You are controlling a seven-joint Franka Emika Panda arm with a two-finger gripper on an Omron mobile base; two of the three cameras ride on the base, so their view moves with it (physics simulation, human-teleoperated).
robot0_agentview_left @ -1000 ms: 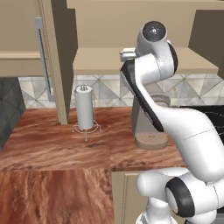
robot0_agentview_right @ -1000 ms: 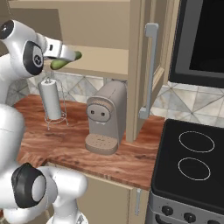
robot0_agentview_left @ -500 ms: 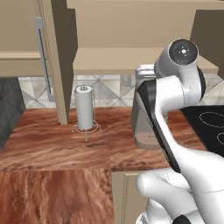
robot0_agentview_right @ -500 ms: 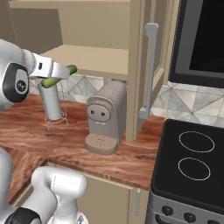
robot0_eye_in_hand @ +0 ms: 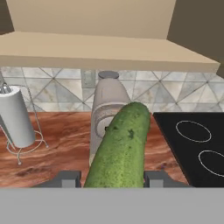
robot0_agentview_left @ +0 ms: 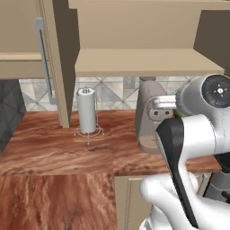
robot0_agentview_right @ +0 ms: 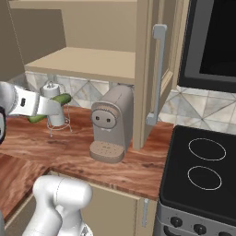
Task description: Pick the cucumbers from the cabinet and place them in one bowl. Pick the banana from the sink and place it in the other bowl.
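The gripper is clamping one cucumber (pointing toward 12 o'clock) above the counter. The cabinet shelf is apparently holding nothing; one coffee machine is standing beneath it.

I'm looking at a kitchen: a wooden counter under a tan wall cabinet, tiled backsplash behind. There's a coffee machine, a paper towel holder, and a black stovetop below what seems a dark microwave.

Both base views share the coffee machine; hand view close.
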